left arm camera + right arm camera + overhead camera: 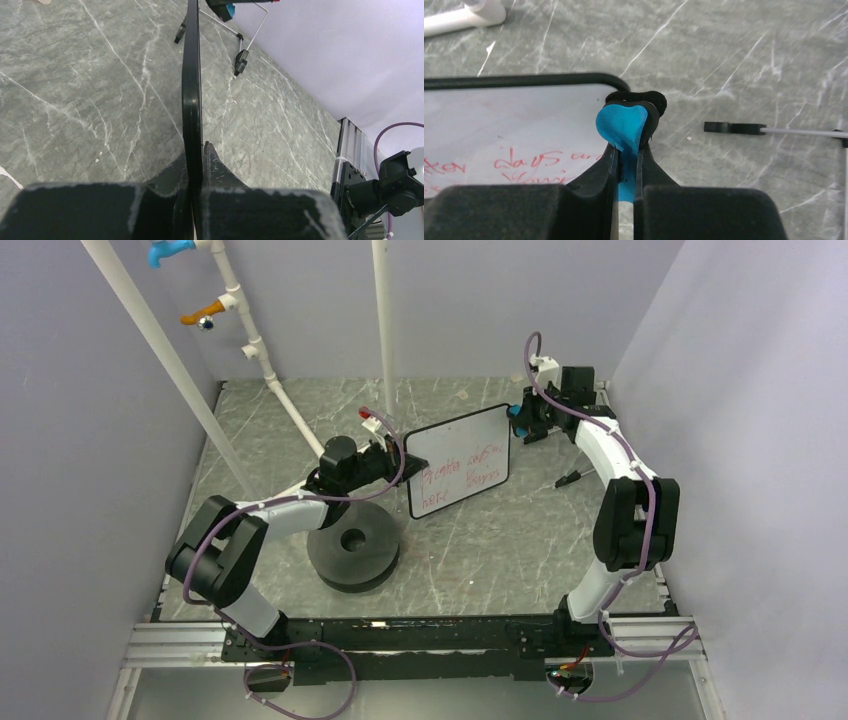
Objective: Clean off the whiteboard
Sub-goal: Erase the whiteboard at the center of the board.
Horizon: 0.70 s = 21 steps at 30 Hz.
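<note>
The left end effector (398, 462) is pinching the whiteboard (470, 445) by its left edge, holding it tilted above the worktop (500, 540), while the right end effector (520, 422), clamping the blue eraser (623, 125), is hovering at the board's far right corner, with the red writing (460, 478) lying leftward along its long axis.

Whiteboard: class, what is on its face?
Red handwriting crosses the lower half of the whiteboard; the upper half looks bare. The left hand covers part of its left edge; its back is hidden.

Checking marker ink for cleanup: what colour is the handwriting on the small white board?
Red handwriting on the white rectangular whiteboard, clearest in the right wrist view.
</note>
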Available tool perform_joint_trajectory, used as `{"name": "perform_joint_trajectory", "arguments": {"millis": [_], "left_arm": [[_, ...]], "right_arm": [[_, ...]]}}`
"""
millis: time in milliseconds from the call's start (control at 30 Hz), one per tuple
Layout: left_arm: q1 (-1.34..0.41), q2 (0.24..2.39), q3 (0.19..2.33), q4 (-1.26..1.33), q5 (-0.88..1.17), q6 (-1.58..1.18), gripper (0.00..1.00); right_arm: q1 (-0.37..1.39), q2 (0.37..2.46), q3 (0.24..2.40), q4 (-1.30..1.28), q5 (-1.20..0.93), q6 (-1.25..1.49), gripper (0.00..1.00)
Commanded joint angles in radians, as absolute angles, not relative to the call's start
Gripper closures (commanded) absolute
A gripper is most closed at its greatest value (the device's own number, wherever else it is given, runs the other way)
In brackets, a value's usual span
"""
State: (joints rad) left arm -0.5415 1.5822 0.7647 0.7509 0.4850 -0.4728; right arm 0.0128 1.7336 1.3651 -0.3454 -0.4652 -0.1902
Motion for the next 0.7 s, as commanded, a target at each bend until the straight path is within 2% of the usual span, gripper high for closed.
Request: {"name": "perform_joint_trajectory", "arguments": {"millis": [0, 467, 667], "left_arm": [[-0.56, 1.587, 0.799, 0.765, 0.635, -0.463, 1.0], [-0.558, 1.557, 0.801, 0.711, 0.623, -0.433, 1.0], [-0.559, 1.568, 0.804, 0.708, 0.643, -0.448, 1.0]], "right_arm": [[0.018, 1.746, 1.435, -0.296, -0.429, -0.144, 1.0], [0.045, 1.708, 1.157, -0.294, -0.412, -0.206, 1.0], [0.057, 1.693, 1.183, -0.303, -0.403, -0.206, 1.0]]}}
